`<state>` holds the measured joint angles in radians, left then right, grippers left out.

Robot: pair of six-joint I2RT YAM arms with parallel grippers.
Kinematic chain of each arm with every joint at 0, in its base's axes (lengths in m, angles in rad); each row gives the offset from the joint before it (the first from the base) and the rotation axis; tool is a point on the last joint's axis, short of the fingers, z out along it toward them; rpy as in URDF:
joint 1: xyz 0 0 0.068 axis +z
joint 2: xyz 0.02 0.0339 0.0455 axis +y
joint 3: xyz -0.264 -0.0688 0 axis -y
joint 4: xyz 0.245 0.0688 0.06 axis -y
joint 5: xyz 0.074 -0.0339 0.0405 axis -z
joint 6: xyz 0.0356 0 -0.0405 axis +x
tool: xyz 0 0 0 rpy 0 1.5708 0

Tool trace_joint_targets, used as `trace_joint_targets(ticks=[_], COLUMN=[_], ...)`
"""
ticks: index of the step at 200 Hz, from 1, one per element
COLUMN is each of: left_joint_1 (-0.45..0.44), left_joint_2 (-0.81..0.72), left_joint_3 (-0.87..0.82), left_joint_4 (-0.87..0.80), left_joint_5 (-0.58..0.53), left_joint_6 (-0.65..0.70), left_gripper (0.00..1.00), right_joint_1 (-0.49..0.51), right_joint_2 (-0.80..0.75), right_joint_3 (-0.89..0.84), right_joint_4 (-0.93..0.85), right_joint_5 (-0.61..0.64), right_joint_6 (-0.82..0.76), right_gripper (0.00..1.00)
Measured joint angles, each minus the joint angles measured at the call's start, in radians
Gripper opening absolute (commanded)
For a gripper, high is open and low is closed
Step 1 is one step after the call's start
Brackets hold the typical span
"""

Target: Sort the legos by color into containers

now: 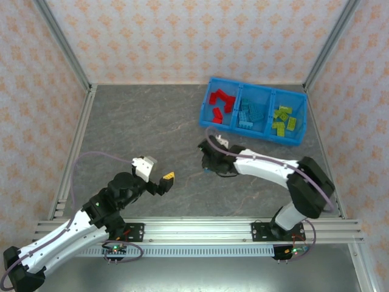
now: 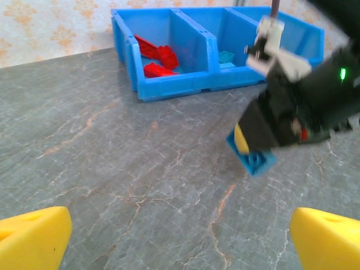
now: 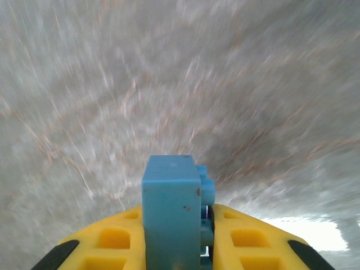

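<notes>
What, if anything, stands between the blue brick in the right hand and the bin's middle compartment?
Nothing visible does. The right hand grips the blue brick, and the table from there to the middle compartment lies bare. Only the bin's near wall has to be cleared.

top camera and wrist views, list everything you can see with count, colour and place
bin: one, bright blue, three compartments, far right of the table
red legos: about five, red, left compartment
blue legos: several, hard to count, blue, middle compartment
green legos: about six, lime, right compartment
held blue lego: one, blue, between the right gripper's fingers, in front of the bin
table: one, grey marbled
walls: three, pale with orange pattern, around the table
left gripper: one, yellow fingers, open and empty, near left
right gripper: one, yellow fingers, shut on the held blue lego
</notes>
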<state>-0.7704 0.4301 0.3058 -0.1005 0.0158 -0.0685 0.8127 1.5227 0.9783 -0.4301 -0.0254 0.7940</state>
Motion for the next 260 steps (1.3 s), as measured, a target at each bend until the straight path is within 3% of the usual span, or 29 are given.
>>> trace_joint_targets(ticks=[28, 48, 69, 95, 104, 121, 151, 177, 210, 237, 253, 260], left_joint_1=[0.000, 0.000, 0.000, 0.000, 0.000, 0.000, 0.000, 0.001, 0.017, 0.146, 0.235, 0.279], left_joint_2=[0.034, 0.061, 0.089, 0.110, 0.116, 0.121, 0.123, 0.128, 0.200, 0.297, 0.364, 0.398], left_joint_3=[0.000, 0.000, 0.000, 0.000, 0.000, 0.001, 0.008, 0.008, 0.025, 0.029, 0.032, 0.038], left_joint_4=[0.018, 0.025, 0.031, 0.031, 0.030, 0.020, -0.022, -0.023, 0.001, 0.083, 0.137, 0.163], left_joint_5=[0.014, 0.014, 0.014, -0.001, -0.018, -0.077, -0.236, -0.351, -0.549, -0.617, -0.635, -0.637], left_joint_6=[0.000, 0.000, 0.000, 0.000, 0.000, -0.001, -0.018, -0.034, -0.041, -0.018, -0.003, 0.002], left_gripper=[1.00, 1.00, 1.00, 1.00, 1.00, 1.00, 1.00, 1.00, 1.00, 1.00, 1.00, 1.00], right_joint_1=[-0.173, -0.335, -0.486, -0.602, -0.628, -0.657, -0.658, -0.655, -0.653, -0.652, -0.653, -0.653], right_joint_2=[-0.142, -0.154, -0.047, 0.167, 0.239, 0.363, 0.425, 0.256, -0.205, -0.588, -0.733, -0.758], right_joint_3=[0.017, 0.102, 0.289, 0.522, 0.584, 0.685, 0.732, 0.554, 0.212, -0.141, -0.374, -0.479], right_joint_4=[-0.035, -0.061, -0.087, -0.096, -0.102, -0.141, -0.221, -0.185, -0.109, 0.101, 0.264, 0.351], right_joint_5=[0.034, 0.053, 0.076, 0.068, 0.063, 0.056, 0.043, 0.014, 0.063, 0.183, 0.256, 0.288], right_joint_6=[-0.091, -0.179, -0.276, -0.351, -0.365, -0.391, -0.406, -0.404, -0.425, -0.503, -0.576, -0.614], right_gripper=[0.22, 0.22, 0.21, 0.23, 0.30, 0.55, 0.63, 0.70, 0.78, 0.82, 1.00, 0.99])
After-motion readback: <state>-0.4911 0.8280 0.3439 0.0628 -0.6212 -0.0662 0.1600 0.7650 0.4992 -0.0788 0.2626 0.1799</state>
